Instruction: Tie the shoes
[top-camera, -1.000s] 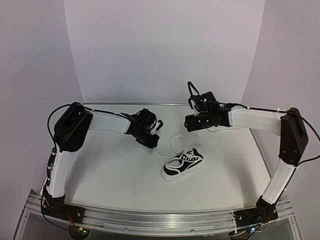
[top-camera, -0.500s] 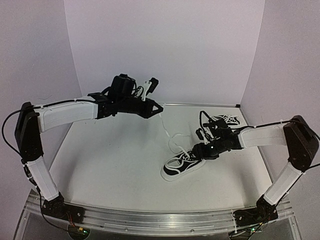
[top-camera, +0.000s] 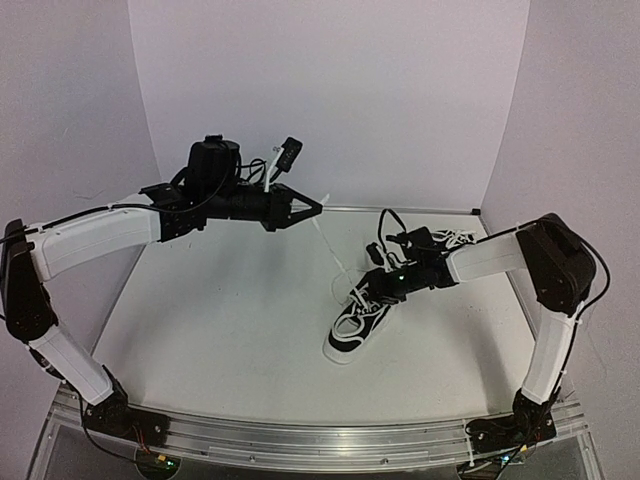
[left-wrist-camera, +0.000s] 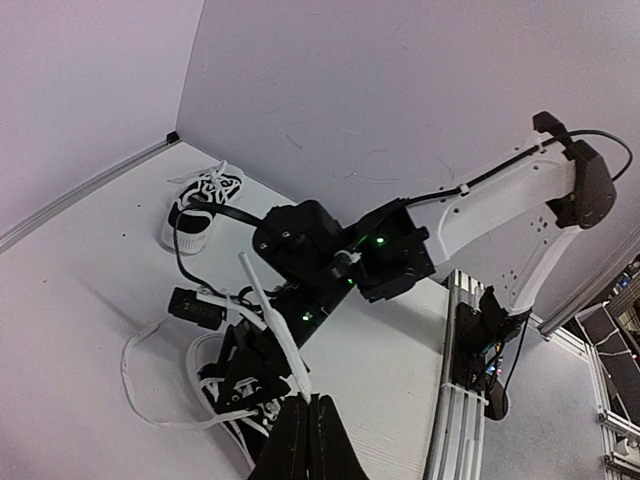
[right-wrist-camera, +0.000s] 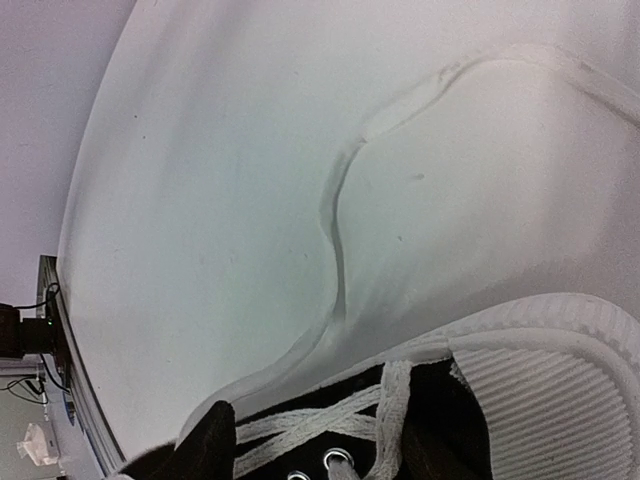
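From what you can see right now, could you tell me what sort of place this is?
Probably a robotics lab test cell: a white table boxed in by plain backdrop walls, two arms bolted to an aluminium rail, and a shoe whose lace the left fingers pinch.

top: above, behind my bases, sees whole table | left wrist: high, far, facing my right arm | right wrist: close on centre sneaker | all share that sneaker

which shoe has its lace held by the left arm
The mid-table shoe: its lace runs up to the left gripper's shut fingers. The other shoe sits by the back wall.
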